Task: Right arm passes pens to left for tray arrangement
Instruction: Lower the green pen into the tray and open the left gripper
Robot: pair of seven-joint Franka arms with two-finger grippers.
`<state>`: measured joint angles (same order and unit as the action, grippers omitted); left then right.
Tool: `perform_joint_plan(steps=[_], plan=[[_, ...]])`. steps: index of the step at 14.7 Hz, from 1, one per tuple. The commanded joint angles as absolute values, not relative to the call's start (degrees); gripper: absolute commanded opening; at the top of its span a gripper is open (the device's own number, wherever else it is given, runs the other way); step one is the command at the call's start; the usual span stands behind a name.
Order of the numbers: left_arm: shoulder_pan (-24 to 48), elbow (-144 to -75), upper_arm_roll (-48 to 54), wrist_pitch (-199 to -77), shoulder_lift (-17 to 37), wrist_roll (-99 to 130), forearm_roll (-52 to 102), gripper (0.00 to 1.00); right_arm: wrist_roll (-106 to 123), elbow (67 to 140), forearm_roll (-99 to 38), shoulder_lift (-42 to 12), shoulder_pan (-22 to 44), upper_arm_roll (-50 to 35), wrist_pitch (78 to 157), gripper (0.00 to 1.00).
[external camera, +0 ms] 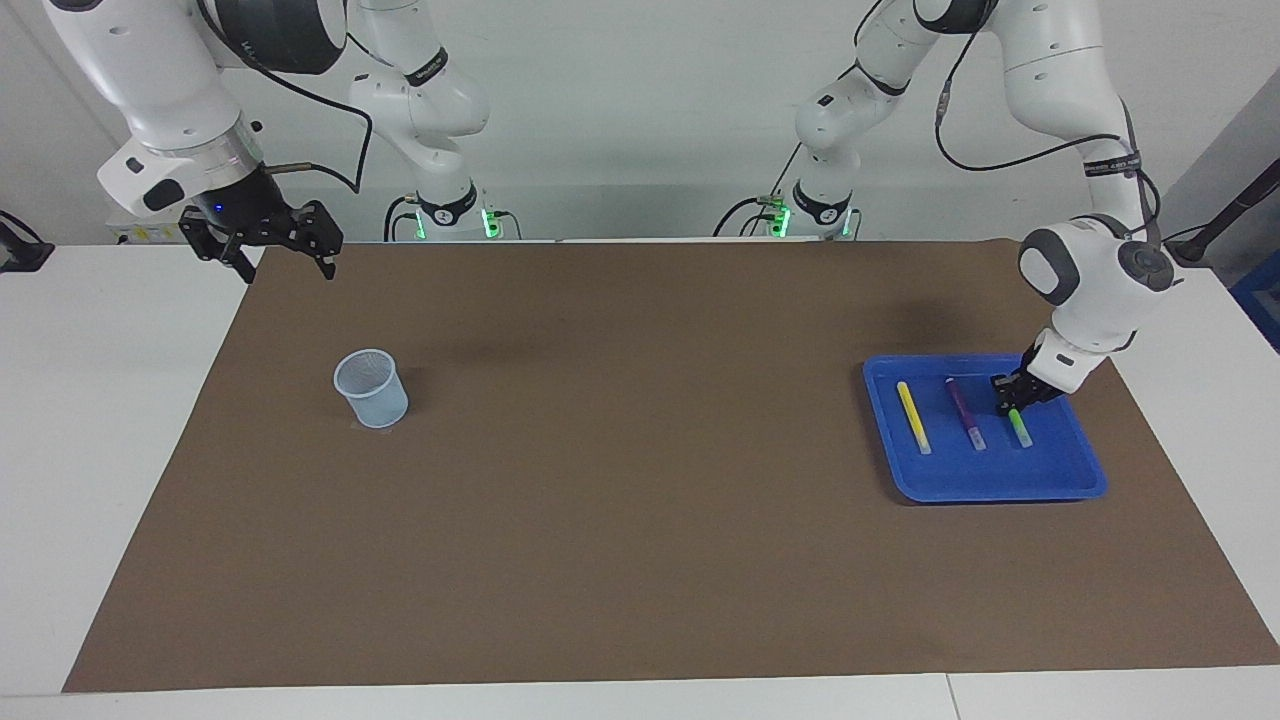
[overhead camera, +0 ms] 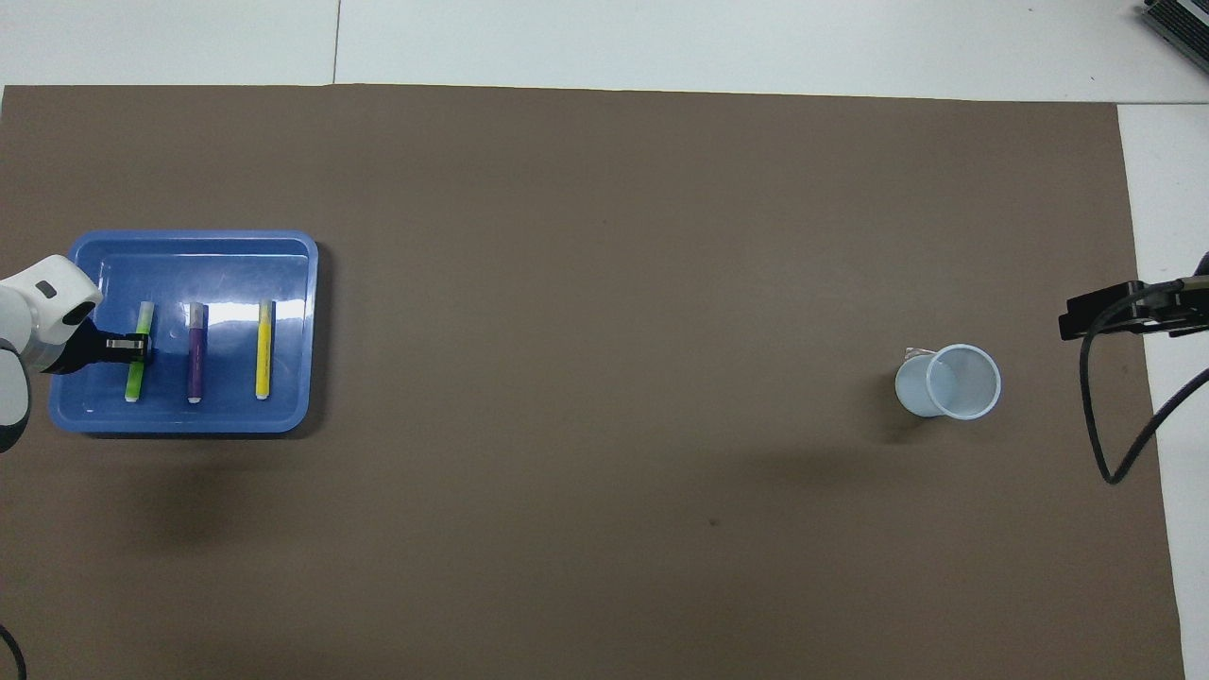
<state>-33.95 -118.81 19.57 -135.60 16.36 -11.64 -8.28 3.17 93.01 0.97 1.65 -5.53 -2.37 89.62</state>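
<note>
The blue tray (external camera: 985, 490) lies toward the left arm's end of the table, also in the overhead view (overhead camera: 189, 422). In it lie three pens side by side: yellow (external camera: 912, 416) (overhead camera: 263, 349), purple (external camera: 965, 412) (overhead camera: 195, 354) and green (external camera: 1019, 428) (overhead camera: 135, 378). My left gripper (external camera: 1010, 398) (overhead camera: 127, 348) is down in the tray, shut on the green pen's middle; the pen rests slightly tilted on the tray floor. My right gripper (external camera: 283, 255) (overhead camera: 1129, 312) is open and empty, up over the mat's edge at the right arm's end, waiting.
A small translucent pale-blue cup (external camera: 371, 388) (overhead camera: 949, 382) stands upright on the brown mat (external camera: 620, 450) toward the right arm's end. Two slimmer white arms with green-lit bases (external camera: 455, 215) stand at the robots' edge of the table.
</note>
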Motion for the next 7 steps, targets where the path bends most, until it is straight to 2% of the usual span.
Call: perform_joint_plan(steps=[1,5,7], plan=[[-33.57,-118.39,19.42,-136.58,16.79,-10.28,-9.84,1.0,2.28,92.9,0.09,2.02,-4.92,-1.94,89.73,1.0],[-33.57,-117.43,19.42,-135.62,16.7,-10.2,-9.84,1.0,7.2,92.81,0.09,2.02,-5.45,-1.67,89.91,1.0],[-33.49,-114.63,19.51,-131.69,16.61,-10.2,-9.76,1.0,7.12,92.81,0.09,2.11,-5.45,-1.14,89.91,1.0]])
